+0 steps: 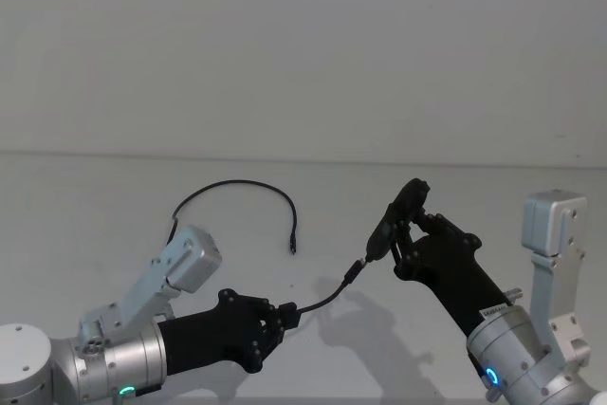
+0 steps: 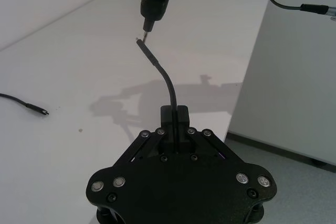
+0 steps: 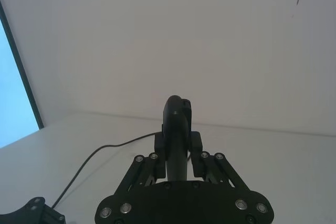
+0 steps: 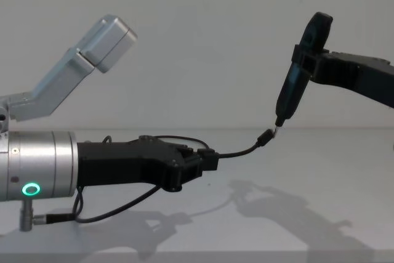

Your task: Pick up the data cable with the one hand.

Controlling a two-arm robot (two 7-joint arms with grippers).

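The data cable [image 1: 237, 184] is a thin black cord that loops over the white table, with one plug [image 1: 293, 248] lying free. My left gripper [image 1: 285, 315] is shut on the cable near its other end. In the left wrist view the cord [image 2: 165, 77] rises out of the shut fingers [image 2: 169, 115]. That raised plug [image 4: 266, 135] points at the tip of a slim black pen-like tool [image 4: 298, 78], and the two nearly touch. My right gripper [image 1: 403, 236] is shut on this tool [image 3: 176, 124] and holds it above the table.
The white table [image 1: 114, 206] runs back to a pale wall. In the left wrist view the table's side edge [image 2: 247, 77] drops to the floor close beside my left gripper. Slack cable [image 4: 117, 204] hangs under my left wrist.
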